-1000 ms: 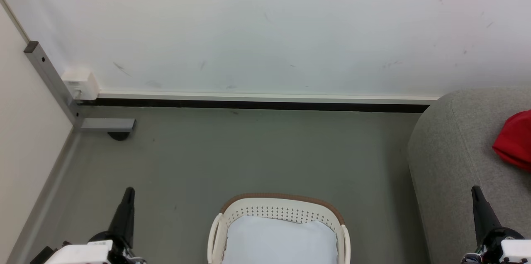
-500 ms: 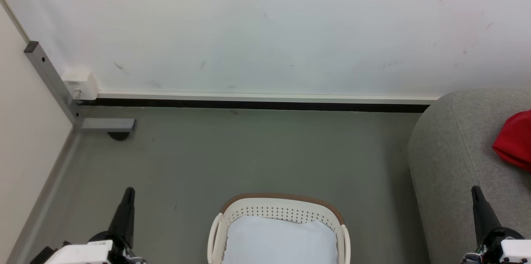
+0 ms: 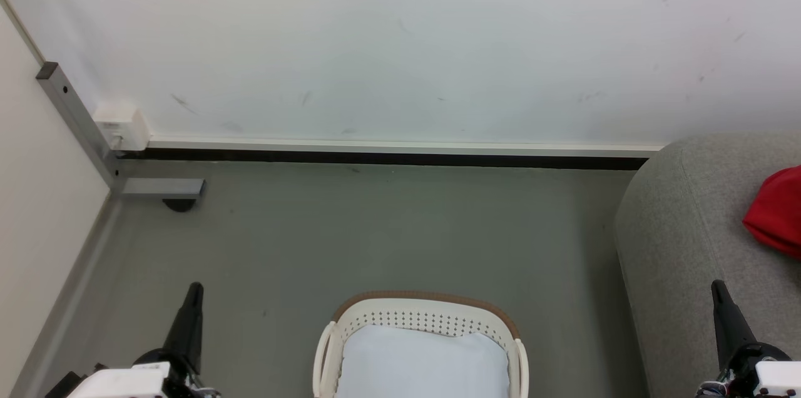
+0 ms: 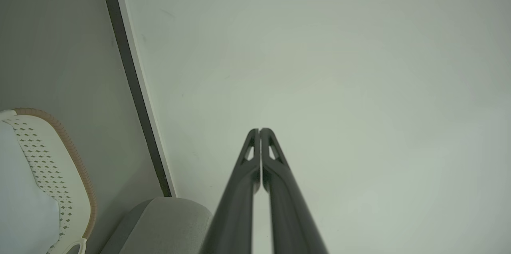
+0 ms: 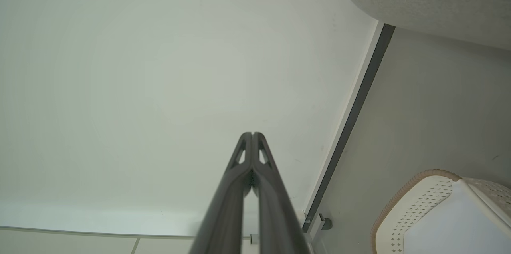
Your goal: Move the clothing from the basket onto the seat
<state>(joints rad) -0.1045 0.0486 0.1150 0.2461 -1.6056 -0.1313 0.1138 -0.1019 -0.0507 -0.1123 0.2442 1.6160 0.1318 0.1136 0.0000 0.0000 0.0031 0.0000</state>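
The white basket point(image 3: 423, 316) with a brown rim band stands on the floor at the bottom centre of the head view, holding a plain white pad. Red clothing point(image 3: 778, 211) lies on the grey seat point(image 3: 679, 229) at the right edge. My left gripper point(image 3: 194, 290) points up at the lower left, shut and empty. My right gripper point(image 3: 717, 288) points up at the lower right in front of the seat, also shut and empty. In the wrist views the left gripper point(image 4: 259, 131) and the right gripper point(image 5: 252, 135) have their fingertips pressed together. The basket point(image 4: 60, 166) point(image 5: 419, 202) shows at the edge of each.
A white wall with a dark baseboard point(image 3: 388, 158) runs behind the grey floor. A metal post point(image 3: 75, 122) with a white box point(image 3: 121, 126) stands in the left corner. Bare floor lies between the basket and the wall.
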